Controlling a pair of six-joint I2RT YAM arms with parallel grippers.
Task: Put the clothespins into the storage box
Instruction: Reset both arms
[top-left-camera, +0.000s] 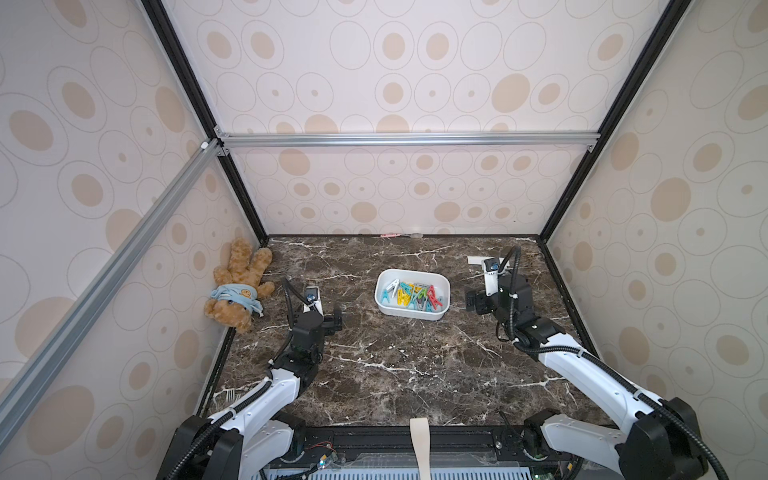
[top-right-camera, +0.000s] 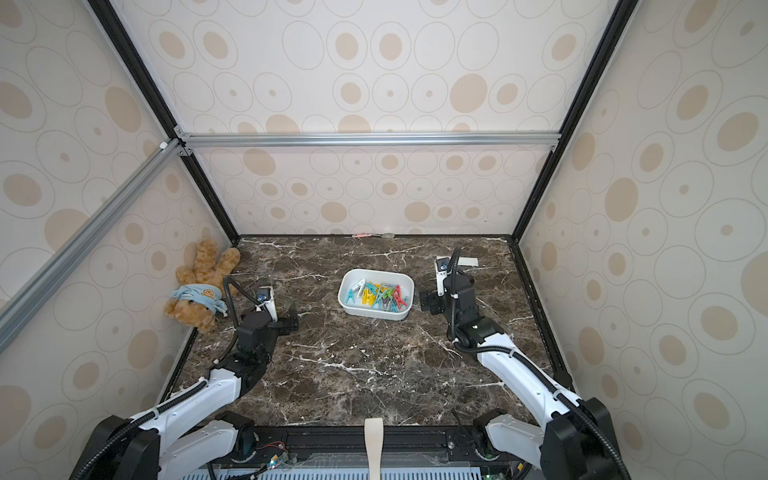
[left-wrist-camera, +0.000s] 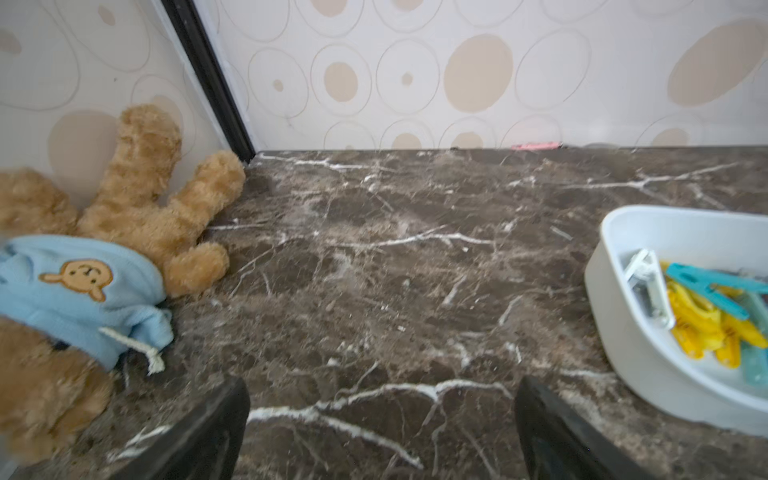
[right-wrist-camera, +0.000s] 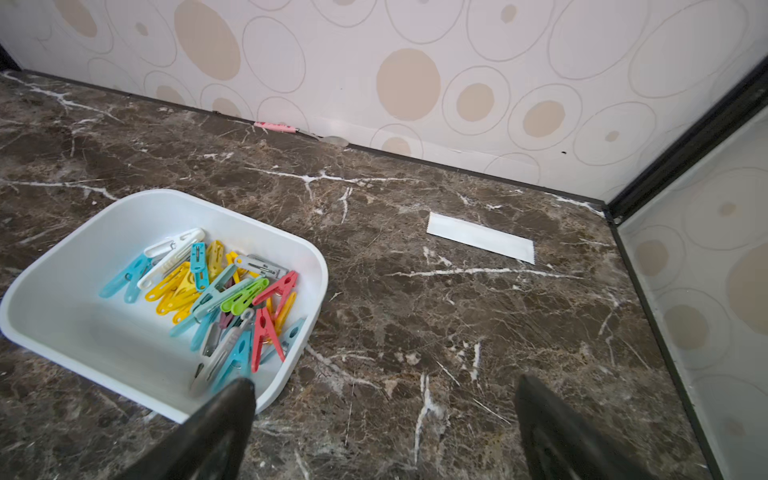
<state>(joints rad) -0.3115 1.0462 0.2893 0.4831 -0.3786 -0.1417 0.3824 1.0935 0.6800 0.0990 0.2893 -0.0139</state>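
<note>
The white storage box (top-left-camera: 409, 314) sits mid-table in both top views, and its wall also shows in the wrist views (left-wrist-camera: 623, 332) (right-wrist-camera: 104, 353). A heap of coloured clothespins (top-left-camera: 415, 296) (right-wrist-camera: 224, 291) lies inside it, and I see none on the tabletop. My right gripper (top-left-camera: 473, 302) (right-wrist-camera: 384, 384) hovers just right of the box, open and empty. My left gripper (top-left-camera: 337, 320) (left-wrist-camera: 382, 386) is open and empty over bare marble, left of the box.
A brown teddy bear (top-left-camera: 237, 286) in a blue shirt lies against the left wall near the left arm. A flat white paper strip (right-wrist-camera: 480, 237) lies at the back right. A small pink item (top-left-camera: 390, 235) rests at the back wall. Enclosure walls surround the table.
</note>
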